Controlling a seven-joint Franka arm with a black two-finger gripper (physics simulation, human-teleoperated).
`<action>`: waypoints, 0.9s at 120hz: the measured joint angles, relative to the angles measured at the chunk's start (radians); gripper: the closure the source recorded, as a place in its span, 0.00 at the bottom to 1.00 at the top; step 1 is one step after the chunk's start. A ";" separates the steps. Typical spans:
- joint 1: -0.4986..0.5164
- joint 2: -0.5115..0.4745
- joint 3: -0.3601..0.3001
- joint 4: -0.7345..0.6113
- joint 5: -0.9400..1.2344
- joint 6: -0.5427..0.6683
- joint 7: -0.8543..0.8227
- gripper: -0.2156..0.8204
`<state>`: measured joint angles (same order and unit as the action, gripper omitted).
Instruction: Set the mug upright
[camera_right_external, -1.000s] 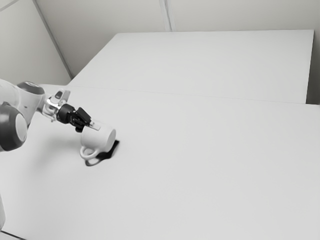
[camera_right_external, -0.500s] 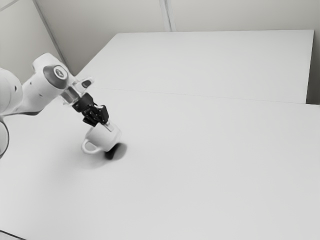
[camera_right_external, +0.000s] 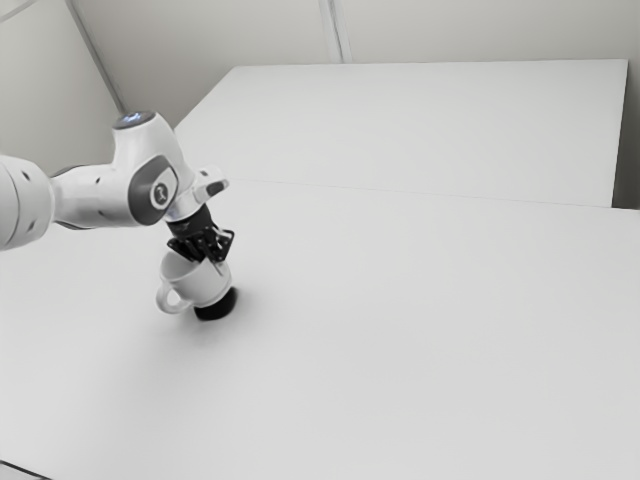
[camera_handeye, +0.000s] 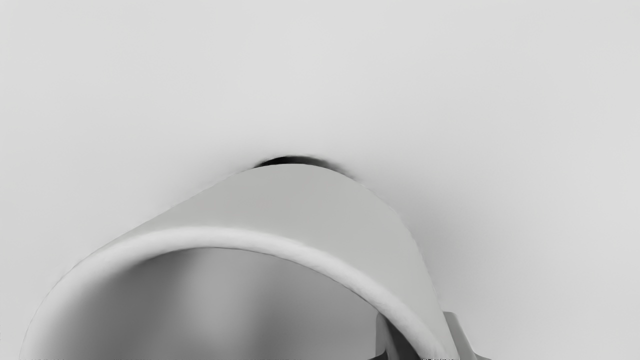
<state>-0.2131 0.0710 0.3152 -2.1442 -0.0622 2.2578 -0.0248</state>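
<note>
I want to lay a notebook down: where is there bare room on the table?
The table is bare from the mug to the exterior view's right edge, and below the mug toward that view's bottom edge. It is crowded around the mug, where the gripper is, and beneath the arm at the exterior view's left.

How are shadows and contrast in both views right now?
Exterior view: a dark, compact shadow beneath the mug, pale mug against pale table, so low contrast. Wrist view: bright rim, grey shaded interior with a lighter band, a dark sliver of shadow past the mug's wall, soft shading on the table.
</note>
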 joint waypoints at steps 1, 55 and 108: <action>-0.002 -0.002 0.000 -0.003 0.005 0.002 -0.008 0.95; -0.048 -0.028 0.001 -0.065 0.115 -0.019 -0.344 0.95; -0.064 0.010 -0.003 -0.066 0.113 -0.090 -0.521 0.95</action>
<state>-0.2766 0.0806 0.3123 -2.2098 0.0507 2.1678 -0.5461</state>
